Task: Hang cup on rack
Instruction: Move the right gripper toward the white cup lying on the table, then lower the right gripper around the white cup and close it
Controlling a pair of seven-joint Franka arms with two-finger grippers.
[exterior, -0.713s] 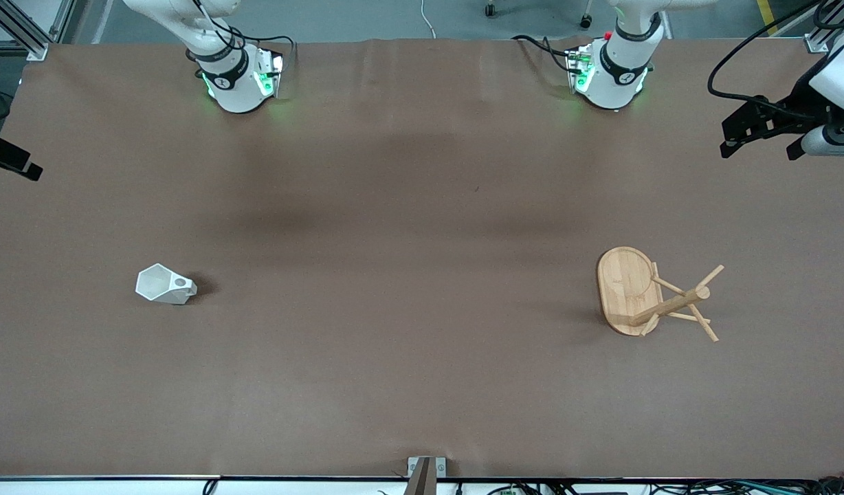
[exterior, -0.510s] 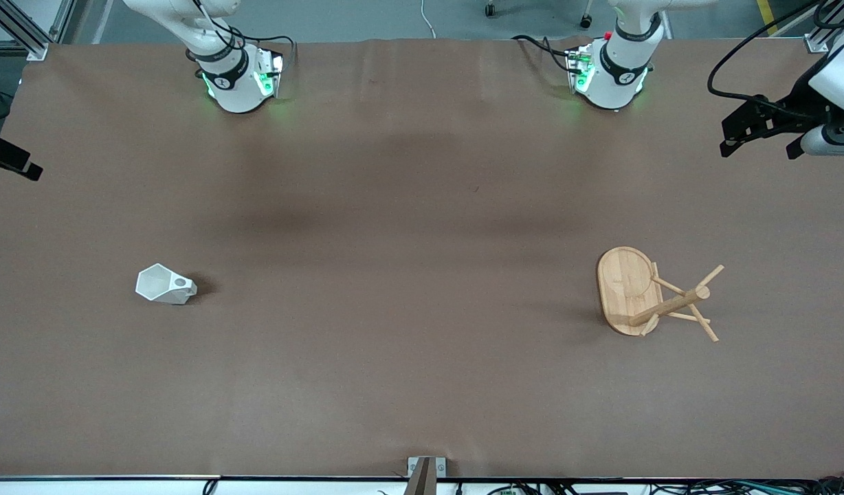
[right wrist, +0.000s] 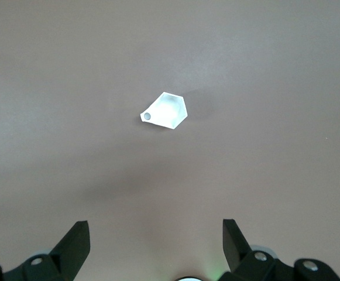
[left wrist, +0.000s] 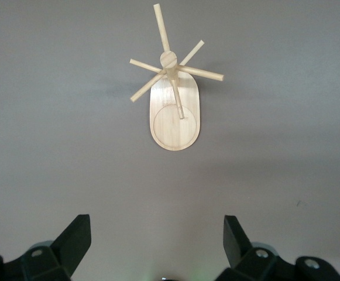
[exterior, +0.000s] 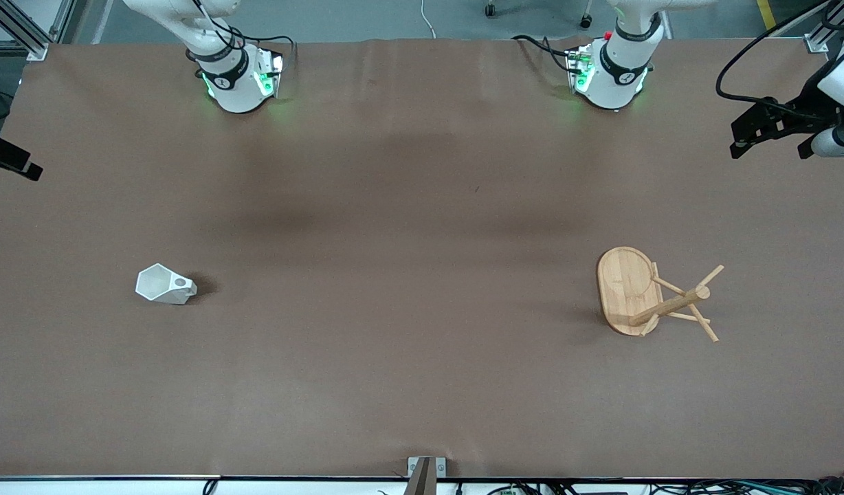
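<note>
The cup (exterior: 165, 285) is seen at the front view's lower left, resting on the table (exterior: 408, 206), toward the right arm's end. The rack (exterior: 652, 294) stands at lower right. The left gripper (exterior: 772, 134) is held at the right edge, spread wide in its wrist view (left wrist: 157, 240), the rack (left wrist: 174, 99) well apart. Only the right wrist view fully shows the right gripper (right wrist: 155, 241), spread wide, the cup (right wrist: 165, 110) well apart.

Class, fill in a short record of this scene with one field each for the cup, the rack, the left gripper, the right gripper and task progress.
cup: white cup on the table, toward the right arm's end
rack: bamboo rack standing toward the left arm's end, nothing on its pegs
left gripper: left gripper open, high over the table, rack in its view
right gripper: right gripper open, high over the table, cup in its view
progress: cup not yet grasped
</note>
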